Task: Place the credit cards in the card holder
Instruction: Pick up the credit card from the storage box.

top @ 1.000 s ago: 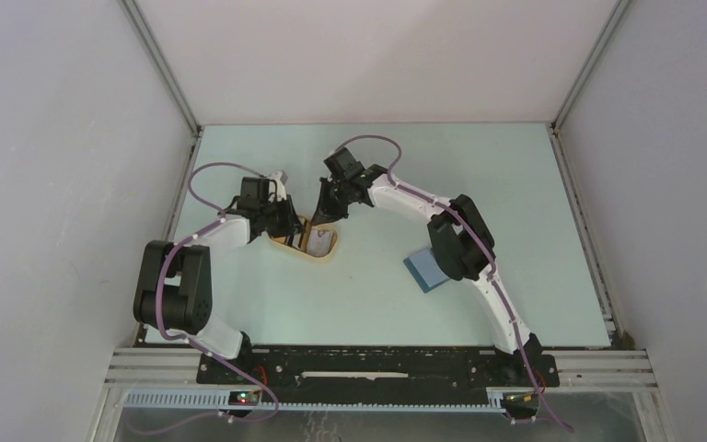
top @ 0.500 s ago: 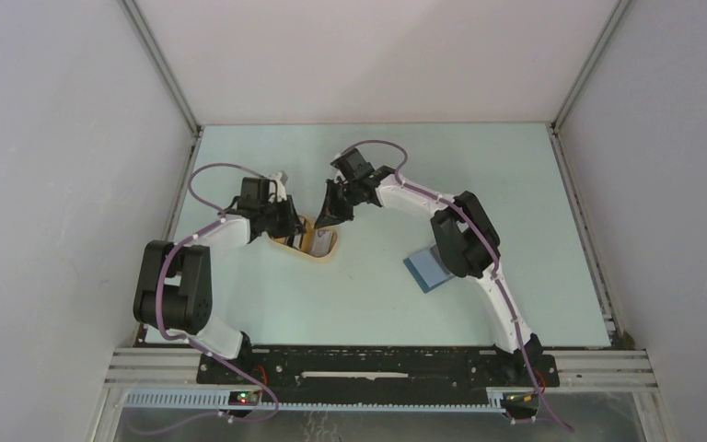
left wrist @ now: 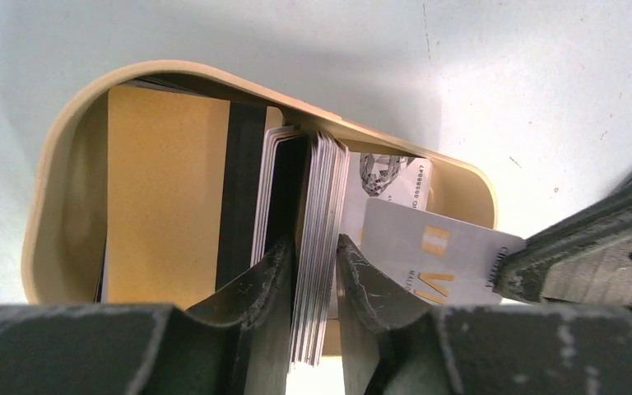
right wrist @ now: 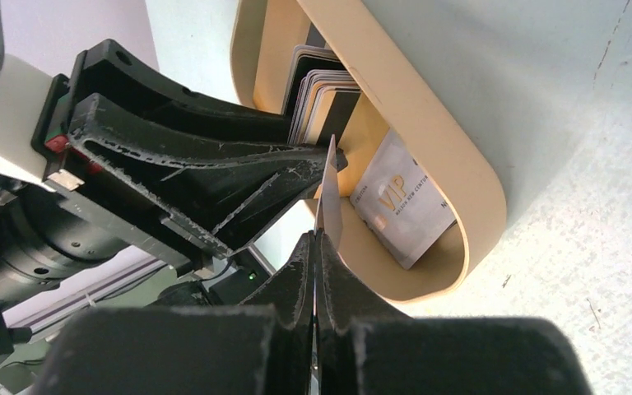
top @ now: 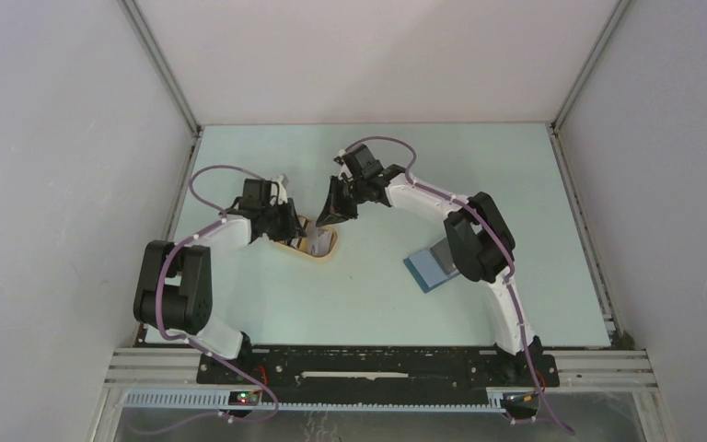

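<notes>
My right claw [right wrist: 317, 247] is pinched fully closed on a single card [right wrist: 327, 189]. My wrist camera sees that card edge-on as a thin blade, with its long axis running straight out from my fingertips toward the tan tray [right wrist: 461, 164]. The card's far end sits right against a finger of my left claw [left wrist: 317, 251].

My left claw's jaws are partly apart and straddle a stack of credit cards [left wrist: 322, 177], one finger on each side. I cannot tell whether they are pressing on it. The stack stands on edge inside the tray, and the cards' length runs away from my fingers toward the far rim. Beside the stack a VIP card [right wrist: 399, 206] lies flat on the tray floor.

The card holder [top: 423, 271] lies on the table [top: 377, 157] well apart from the tray, partly under my right arm.
</notes>
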{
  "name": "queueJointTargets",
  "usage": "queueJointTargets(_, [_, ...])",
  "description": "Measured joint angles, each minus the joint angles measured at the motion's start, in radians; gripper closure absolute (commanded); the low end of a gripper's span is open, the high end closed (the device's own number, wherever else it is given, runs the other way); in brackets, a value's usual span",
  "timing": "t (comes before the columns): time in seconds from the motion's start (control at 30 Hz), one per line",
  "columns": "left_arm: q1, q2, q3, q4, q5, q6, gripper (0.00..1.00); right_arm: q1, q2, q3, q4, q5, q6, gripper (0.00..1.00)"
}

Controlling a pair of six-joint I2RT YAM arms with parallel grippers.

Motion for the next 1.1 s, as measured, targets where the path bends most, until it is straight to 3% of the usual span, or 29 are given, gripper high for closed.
queueJointTargets(0.13, [-0.003,0.000,0.000,-0.006,-0.006,0.000,0.69,-0.008,-0.022,-0.027,0.014,-0.009,-0.001,1.00])
queueJointTargets(0.4, [-0.009,-0.088,-0.014,-0.021,-0.059,-0.024,0.51,-0.032,-0.051,-0.074,0.057,-0.053,-0.004,1.00])
queueJointTargets(0.73, [-0.006,-0.251,-0.052,-0.029,-0.137,-0.043,0.48,-0.069,-0.121,-0.180,0.135,-0.134,-0.016,1.00])
queueJointTargets(1.1, [-0.006,-0.652,-0.195,0.073,-0.067,-0.118,0.37,-0.143,-0.352,-0.401,0.248,-0.264,-0.054,1.00])
